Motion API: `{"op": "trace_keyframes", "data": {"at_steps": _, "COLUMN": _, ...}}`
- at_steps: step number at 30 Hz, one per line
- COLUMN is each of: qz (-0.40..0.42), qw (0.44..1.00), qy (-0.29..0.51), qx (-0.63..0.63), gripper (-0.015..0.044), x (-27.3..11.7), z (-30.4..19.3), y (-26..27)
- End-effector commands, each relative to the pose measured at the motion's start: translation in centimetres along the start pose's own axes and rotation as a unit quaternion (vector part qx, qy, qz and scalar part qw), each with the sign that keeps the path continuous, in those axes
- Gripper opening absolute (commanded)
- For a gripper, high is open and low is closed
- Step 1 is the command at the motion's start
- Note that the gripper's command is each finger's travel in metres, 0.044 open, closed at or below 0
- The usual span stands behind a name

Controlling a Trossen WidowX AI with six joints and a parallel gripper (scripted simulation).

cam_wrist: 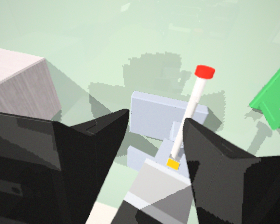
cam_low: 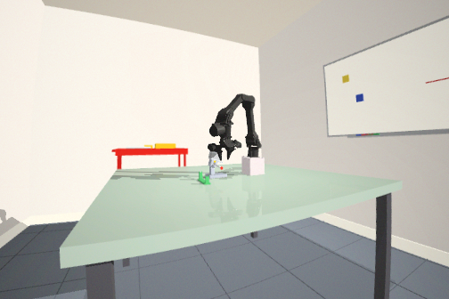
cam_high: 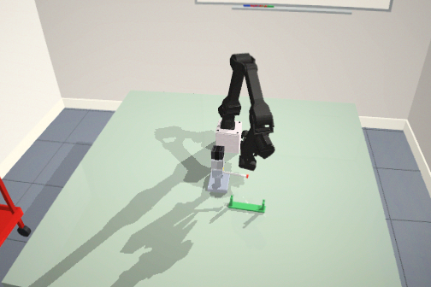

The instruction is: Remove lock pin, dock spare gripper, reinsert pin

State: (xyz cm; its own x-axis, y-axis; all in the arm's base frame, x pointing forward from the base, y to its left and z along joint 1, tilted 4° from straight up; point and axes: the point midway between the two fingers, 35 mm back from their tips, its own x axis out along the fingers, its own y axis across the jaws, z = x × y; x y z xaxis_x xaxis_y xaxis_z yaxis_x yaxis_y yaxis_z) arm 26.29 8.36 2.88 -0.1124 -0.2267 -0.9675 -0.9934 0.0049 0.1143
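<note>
Finding, gripper: fingers moderately parted, holding nothing. In the top view it stands at twelve o'clock from the pin's red head. In the wrist view the right-hand fingertip overlaps the shaft; contact cannot be confirmed.

Finding, lock pin: white shaft, red head, its inner end at the yellow mark on the upright assembly. Seen from the top, it projects towards three o'clock, much of its shaft exposed. Full locking is judged not achieved.

Finding, mount: base flat on the table. The grey, black-topped body above it is judged to be the spare gripper, apparently docked; seating depth cannot be verified. The green cradle lies between four and five o'clock of the mount and carries no gripper.

Handling assessment: pin likely light and stiff, smooth enough to roll or slip in a pinch. Grasp squarely on the shaft just behind the head for a straight pull; if the remaining step is insertion, press the head's end along the bore. Skewed force could bind the pin or tip the assembly.
</note>
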Motion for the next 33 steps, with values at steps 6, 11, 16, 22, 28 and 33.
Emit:
{"op": "trace_keyframes", "data": {"at_steps": 6, "qz": 0.004, "qw": 1.0, "qy": 0.003, "qx": -0.003, "gripper": 0.02, "x": -2.1, "z": 0.8, "y": 0.4}}
{"op": "trace_keyframes", "data": {"at_steps": 11, "qz": 0.008, "qw": 1.0, "qy": 0.007, "qx": -0.007, "gripper": 0.0253, "x": -2.0, "z": 0.8, "y": 0.7}}
{"op": "trace_keyframes", "data": {"at_steps": 16, "qz": 0.008, "qw": 1.0, "qy": 0.007, "qx": -0.007, "gripper": 0.0384, "x": -2.0, "z": 0.8, "y": 0.7}}
{"op": "trace_keyframes", "data": {"at_steps": 22, "qz": 0.008, "qw": 1.0, "qy": 0.007, "qx": -0.007, "gripper": 0.044, "x": -2.0, "z": 0.8, "y": 0.7}}
{"op": "trace_keyframes", "data": {"at_steps": 28, "qz": 0.008, "qw": 1.0, "qy": 0.007, "qx": -0.007, "gripper": 0.044, "x": -2.0, "z": 0.8, "y": 0.7}}
{"op": "trace_keyframes", "data": {"at_steps": 33, "qz": 0.008, "qw": 1.0, "qy": 0.007, "qx": -0.007, "gripper": 0.044, "x": -2.0, "z": 0.8, "y": 0.7}}
